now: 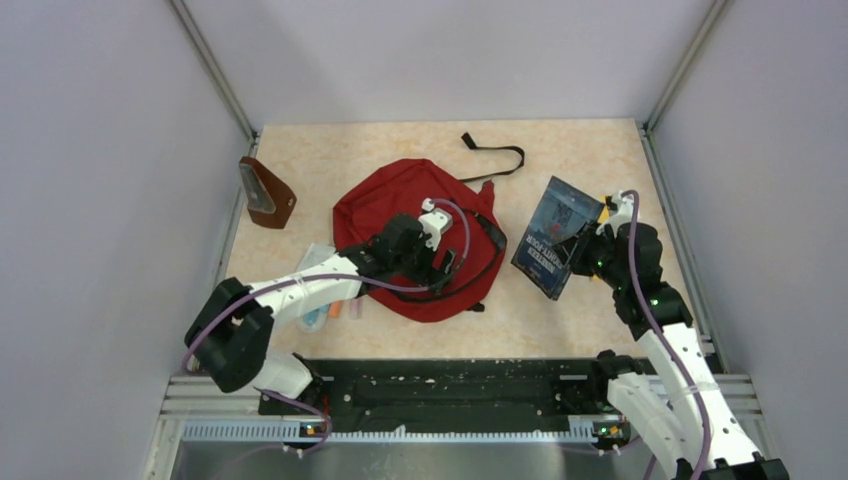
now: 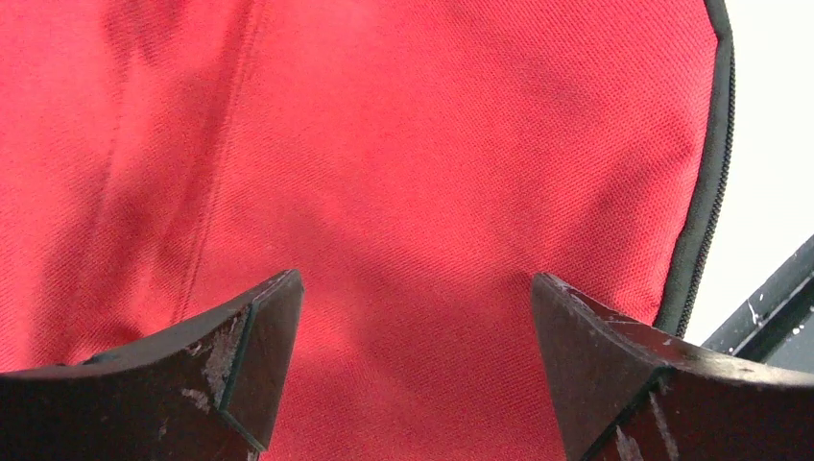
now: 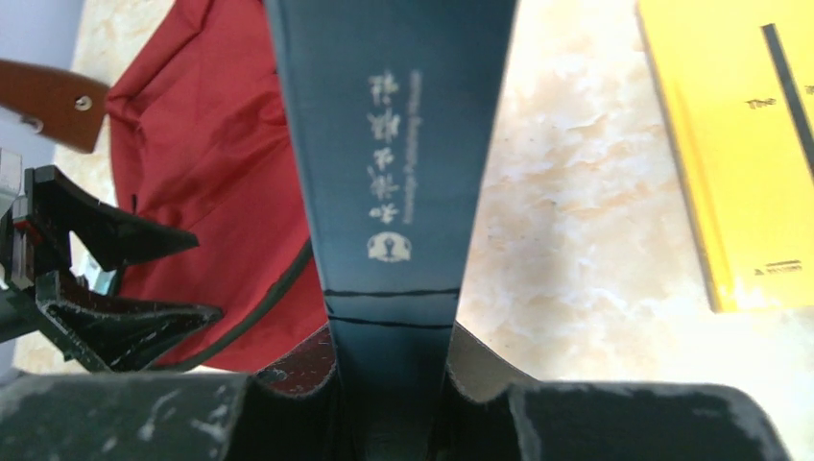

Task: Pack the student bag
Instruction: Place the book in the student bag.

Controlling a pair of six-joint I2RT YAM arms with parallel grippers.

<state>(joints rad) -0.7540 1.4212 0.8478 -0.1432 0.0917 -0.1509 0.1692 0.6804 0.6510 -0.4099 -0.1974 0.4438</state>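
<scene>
The student bag lies flat mid-table, dark red with black straps and zipper. My left gripper is open just above its fabric, holding nothing. In the left wrist view the left gripper has red cloth filling the gap between its fingers, and the black zipper edge is at right. My right gripper is shut on a dark blue book, held tilted above the table right of the bag. In the right wrist view the right gripper clamps the book's spine.
A yellow book lies on the table to the right of the held book. A brown wedge pouch stands at the far left. Small white and orange items lie under the left arm. A loose black strap trails behind the bag.
</scene>
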